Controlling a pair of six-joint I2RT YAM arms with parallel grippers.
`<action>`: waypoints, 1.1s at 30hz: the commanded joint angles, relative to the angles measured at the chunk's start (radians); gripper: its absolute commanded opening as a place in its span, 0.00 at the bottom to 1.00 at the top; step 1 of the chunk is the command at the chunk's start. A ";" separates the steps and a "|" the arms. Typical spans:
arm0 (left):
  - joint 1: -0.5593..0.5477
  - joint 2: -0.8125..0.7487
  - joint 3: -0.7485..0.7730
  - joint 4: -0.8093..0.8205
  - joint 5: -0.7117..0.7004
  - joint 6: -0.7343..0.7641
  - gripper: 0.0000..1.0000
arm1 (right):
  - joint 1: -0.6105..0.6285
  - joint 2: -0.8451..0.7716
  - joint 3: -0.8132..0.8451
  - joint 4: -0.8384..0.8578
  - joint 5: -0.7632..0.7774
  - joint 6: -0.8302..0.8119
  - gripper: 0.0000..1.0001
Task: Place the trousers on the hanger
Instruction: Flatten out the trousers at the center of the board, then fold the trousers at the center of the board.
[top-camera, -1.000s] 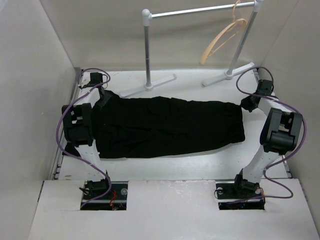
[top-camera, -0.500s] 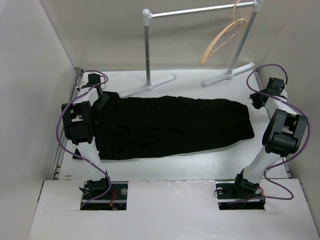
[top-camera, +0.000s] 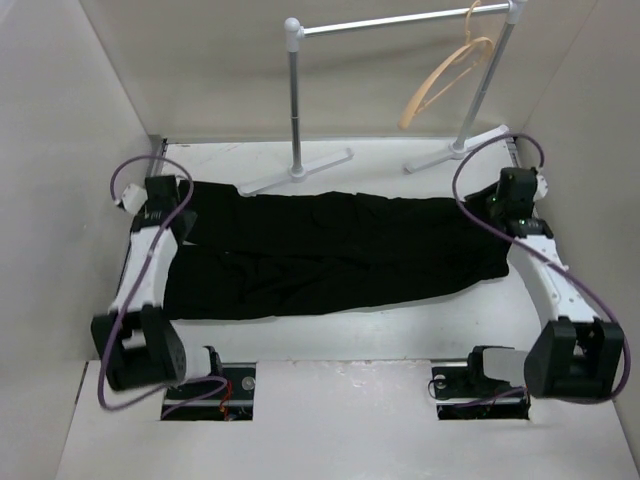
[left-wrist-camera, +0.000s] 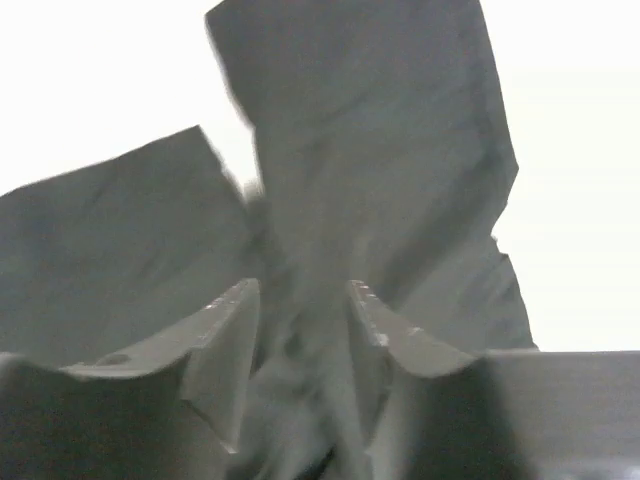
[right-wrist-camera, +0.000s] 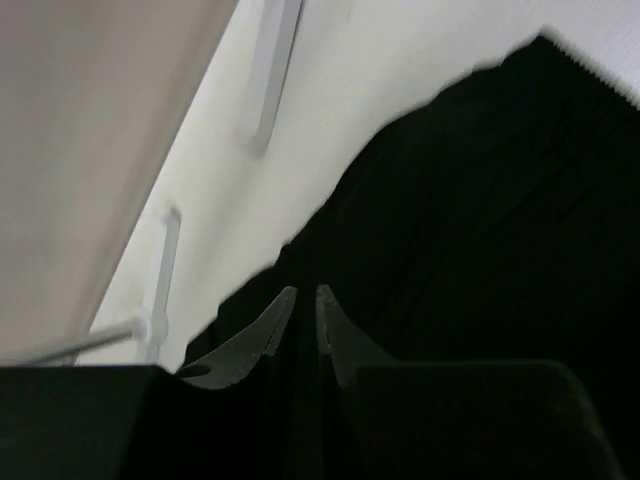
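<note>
The black trousers (top-camera: 330, 255) lie flat across the middle of the white table (top-camera: 400, 335), reaching from near its left edge to near its right edge. The tan wooden hanger (top-camera: 445, 80) hangs from the white tubular rack (top-camera: 295, 100) at the far edge. The left gripper (left-wrist-camera: 300, 300), by the far left corner, is empty, its moderately spread fingers (left-wrist-camera: 225, 325) above the trousers, while the right gripper (right-wrist-camera: 303, 300), near the right edge, holds nothing, its fingers nearly together above the cloth.
</note>
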 joint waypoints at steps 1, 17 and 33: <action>0.008 -0.193 -0.180 -0.168 -0.007 -0.046 0.32 | 0.075 -0.103 -0.084 -0.054 0.027 0.018 0.14; 0.318 -0.412 -0.495 -0.351 0.025 -0.144 0.45 | 0.429 -0.531 -0.378 -0.271 -0.094 0.015 0.59; 0.303 -0.359 -0.526 -0.075 0.074 -0.140 0.05 | 0.161 -0.645 -0.471 -0.440 -0.019 0.058 0.33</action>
